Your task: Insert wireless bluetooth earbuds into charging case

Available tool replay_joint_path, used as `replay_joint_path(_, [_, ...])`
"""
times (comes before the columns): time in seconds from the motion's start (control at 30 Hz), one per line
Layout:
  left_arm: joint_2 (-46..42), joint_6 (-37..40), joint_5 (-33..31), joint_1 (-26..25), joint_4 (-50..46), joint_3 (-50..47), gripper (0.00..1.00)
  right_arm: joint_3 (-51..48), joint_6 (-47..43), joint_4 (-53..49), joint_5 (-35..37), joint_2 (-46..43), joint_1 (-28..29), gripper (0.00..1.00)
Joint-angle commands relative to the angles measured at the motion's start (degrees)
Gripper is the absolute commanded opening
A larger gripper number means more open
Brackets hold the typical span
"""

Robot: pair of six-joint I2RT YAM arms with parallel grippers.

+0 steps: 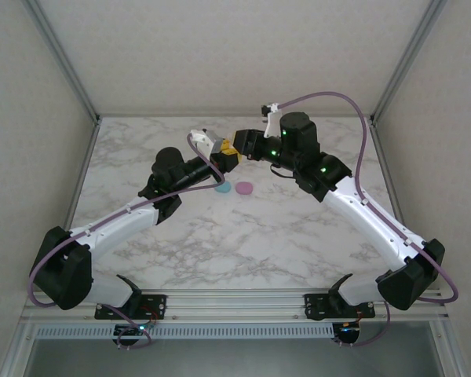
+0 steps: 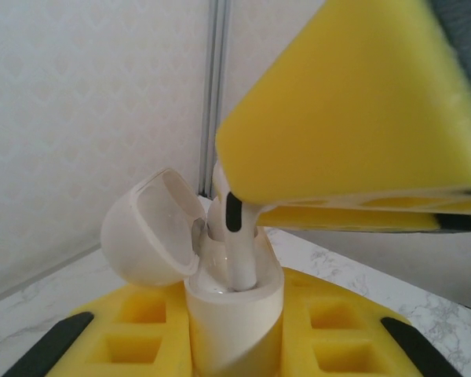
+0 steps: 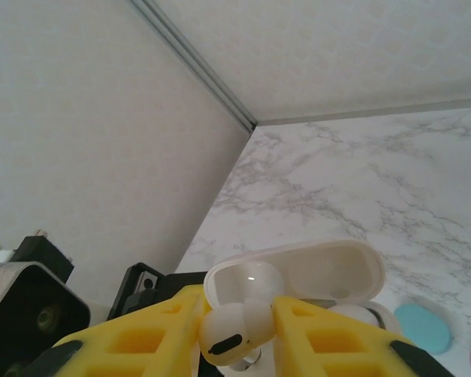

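Left wrist view: left gripper (image 2: 235, 349) clamped on case (image 2: 235, 326), lid (image 2: 149, 232) open toward 10 o'clock; right gripper (image 3: 235, 330) pinches earbud (image 2: 237, 236), stem (image 2: 243, 271) partly in case. Insertion underway, we judge; next we press straight down, then release.

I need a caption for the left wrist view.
Right end effector holds a white earbud in the open case gripped by the left end effector.

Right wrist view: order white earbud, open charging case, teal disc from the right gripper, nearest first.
1. white earbud: pinched in the right gripper, bottom centre.
2. charging case: just beyond the earbud, lid open.
3. teal disc: lying on the table, lower right.
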Motion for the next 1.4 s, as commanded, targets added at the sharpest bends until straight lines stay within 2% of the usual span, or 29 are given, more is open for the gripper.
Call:
replay_joint_path(0.0, [0.25, -1.67, -1.17, -0.73, 4.36, 0.79, 0.0, 2.3, -0.34, -0.22, -2.89, 0.69, 0.74, 0.29])
replay_joint_path(0.1, [0.43, -1.89, -1.25, -0.8, 4.73, 0.73, 0.0, 2.71, 0.04, -0.2, -3.4, 1.17, 0.82, 0.29])
replay_joint_path(0.57, [-0.63, -1.43, -1.29, -0.8, 5.53, 0.4, 0.01, 4.93, -2.71, -7.53, 2.91, 2.3, 0.93, 0.32])
replay_joint_path(1.37, [-1.54, 2.17, -0.11, -0.73, 1.62, 0.11, 0.0, 10.42, -5.52, -10.2, 2.21, 2.89, 1.01, 0.4])
